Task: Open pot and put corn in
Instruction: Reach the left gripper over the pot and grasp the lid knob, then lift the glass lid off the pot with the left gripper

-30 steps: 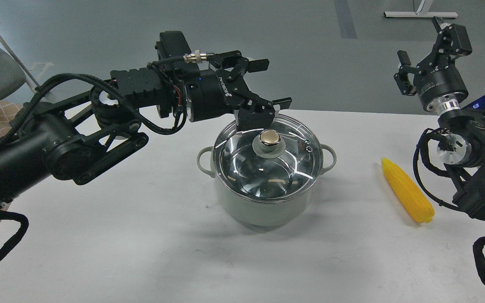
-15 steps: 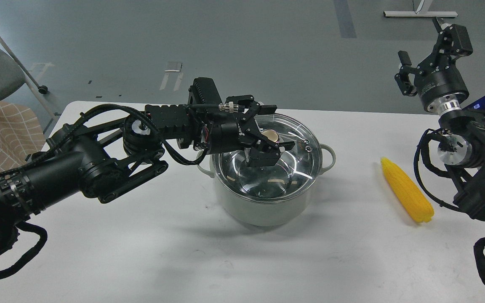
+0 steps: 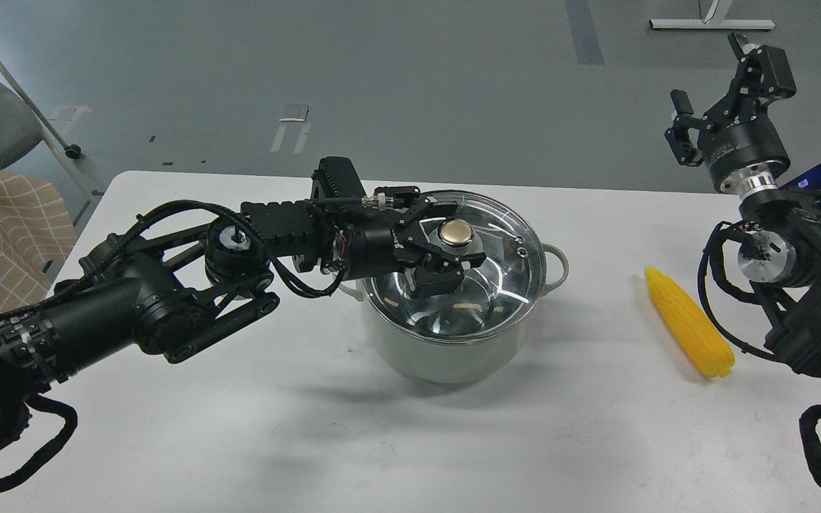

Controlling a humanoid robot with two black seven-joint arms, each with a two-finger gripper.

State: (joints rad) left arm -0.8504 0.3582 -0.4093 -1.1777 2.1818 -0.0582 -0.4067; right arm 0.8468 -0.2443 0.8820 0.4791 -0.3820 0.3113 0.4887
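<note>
the round grey-green pot (image 3: 453,356) sits mid-table under its domed glass lid (image 3: 503,285) — the left gripper (image 3: 446,246) spreads its fingers around the gold knob (image 3: 457,231), not clamped. right of the pot lies the bumpy yellow corn (image 3: 688,331), tapered end away; the right gripper (image 3: 713,103) hangs above it — fingers apart.

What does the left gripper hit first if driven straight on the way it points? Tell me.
The round gold knob of the glass lid: the open left gripper already straddles it, though depth is hard to judge.
</note>
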